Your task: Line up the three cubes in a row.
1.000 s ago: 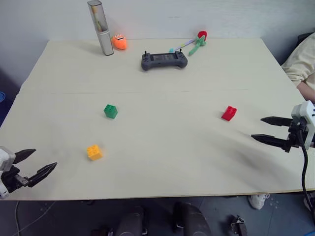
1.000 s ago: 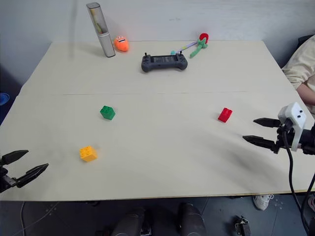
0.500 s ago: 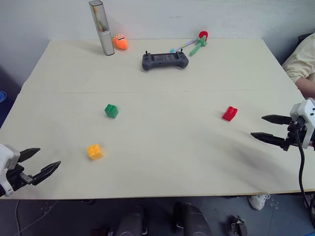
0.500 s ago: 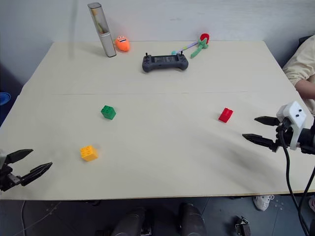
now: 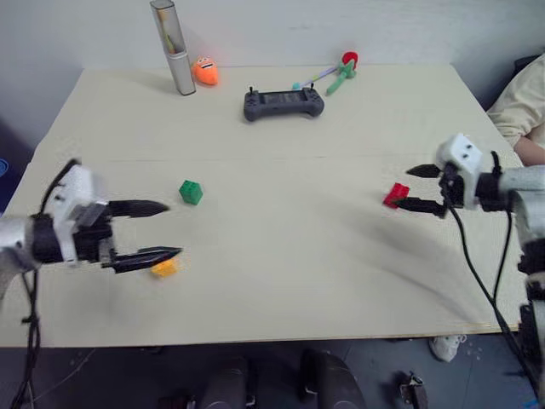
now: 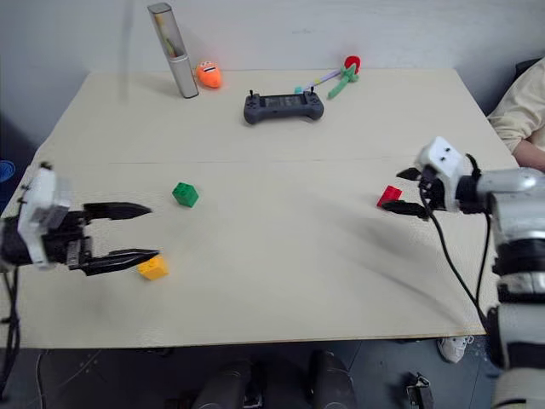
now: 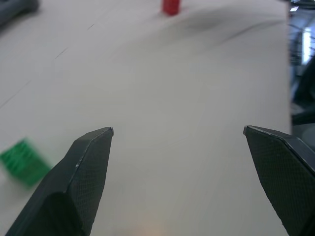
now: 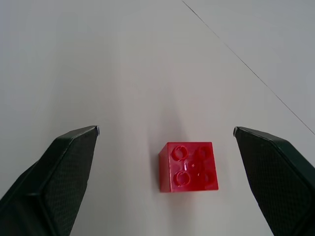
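A pale table [image 5: 281, 281] bears green brick [image 5: 191, 192], yellow-orange brick [image 5: 164, 268], red brick [image 5: 395, 195], grey controller [image 5: 283, 104], orange toy [image 5: 204, 72].

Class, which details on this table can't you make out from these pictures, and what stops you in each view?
- Yellow cube: partly hidden behind the left gripper's lower finger, head views.
- Green cube: blurred, left wrist view.
- Tall tube's contents: too small to tell.
- Person's sleeve: cut off by the picture's edge.
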Motion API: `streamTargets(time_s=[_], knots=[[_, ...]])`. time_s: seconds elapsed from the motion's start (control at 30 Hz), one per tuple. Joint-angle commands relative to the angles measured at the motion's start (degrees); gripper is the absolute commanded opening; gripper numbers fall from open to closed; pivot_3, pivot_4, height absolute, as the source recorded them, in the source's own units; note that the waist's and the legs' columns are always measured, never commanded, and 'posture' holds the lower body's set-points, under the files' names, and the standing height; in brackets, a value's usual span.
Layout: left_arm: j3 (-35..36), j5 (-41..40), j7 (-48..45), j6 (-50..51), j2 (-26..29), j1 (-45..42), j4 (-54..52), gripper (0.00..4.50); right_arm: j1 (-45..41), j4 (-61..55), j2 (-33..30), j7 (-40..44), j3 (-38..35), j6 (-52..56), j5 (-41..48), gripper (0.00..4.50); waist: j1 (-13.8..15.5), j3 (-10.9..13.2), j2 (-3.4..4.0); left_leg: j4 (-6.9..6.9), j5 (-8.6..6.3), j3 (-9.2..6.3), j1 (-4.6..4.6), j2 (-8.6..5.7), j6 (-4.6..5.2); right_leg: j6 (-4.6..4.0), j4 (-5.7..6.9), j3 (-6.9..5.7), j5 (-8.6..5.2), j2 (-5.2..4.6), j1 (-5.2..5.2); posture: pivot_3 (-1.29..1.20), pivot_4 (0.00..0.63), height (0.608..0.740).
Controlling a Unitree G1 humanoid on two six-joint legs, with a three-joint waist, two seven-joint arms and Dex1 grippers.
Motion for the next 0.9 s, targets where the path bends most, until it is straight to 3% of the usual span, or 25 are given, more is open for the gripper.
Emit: streamTargets(time_s=[0.03,0.3,0.43,0.57,0.67,0.8,0.9], knots=[[-4.0,-0.9,-0.7,0.5,0.0,-4.2,-2.1,4.46,-4.5,9.0,0.3,-1.4,0.6,-4.1,-3.5,4.50,-0.1,0.0,0.00,-0.01,0.01,0.00,-0.04,0.01,0.00,0.00,-0.02,-0.05,0.00,0.07,-0.02,0.00,0.150,0.740],[-7.2,-1.1,-0.9,1.2,-0.9,-8.6,-3.2,4.46,-9.8,19.2,3.2,-2.2,1.0,-5.6,-7.1,4.50,-0.9,0.0,0.00,0.44,0.12,0.00,-0.48,0.06,0.07,0.03,0.27,-0.09,0.01,0.15,-0.35,0.00,0.150,0.740],[-7.9,-0.7,-1.1,1.0,-1.3,-9.4,-3.2,4.50,-10.2,20.4,4.8,-1.8,0.1,-6.2,-6.7,3.63,-0.9,0.0,0.00,0.70,0.11,-0.06,-0.50,0.08,0.05,0.02,0.49,-0.05,0.01,0.13,-0.35,0.00,0.150,0.740],[-8.4,-0.4,-1.4,0.5,-1.6,-10.4,-2.7,4.50,-10.0,21.4,5.8,-3.0,0.3,-6.9,-7.5,3.63,-0.7,0.0,0.00,0.83,0.11,-0.18,-0.61,0.07,0.06,0.02,0.51,-0.11,0.01,0.13,-0.35,0.00,0.150,0.740],[-9.0,0.0,-1.4,0.1,-2.1,-11.6,-2.1,4.50,-9.4,21.6,6.2,-2.9,0.2,-7.7,-7.6,3.05,-0.5,0.0,-0.01,0.89,0.11,-0.32,-0.69,0.01,0.06,0.03,0.51,-0.18,0.01,0.12,-0.34,0.00,0.150,0.740],[-9.5,0.2,-1.7,0.0,-2.4,-12.6,-1.7,4.50,-9.1,21.2,5.8,-1.9,0.1,-8.6,-7.4,1.63,-0.7,0.0,0.00,0.89,0.12,-0.32,-0.70,0.00,0.06,0.03,0.52,-0.18,0.01,0.13,-0.35,0.00,0.150,0.740],[-10.3,0.3,-2.5,-0.2,-2.5,-13.1,-1.7,4.50,-8.0,19.1,5.0,1.8,0.0,-10.5,-6.6,1.48,-0.7,0.0,0.00,0.89,0.12,-0.31,-0.69,0.02,0.06,0.03,0.53,-0.18,0.01,0.15,-0.35,0.00,0.150,0.740]])
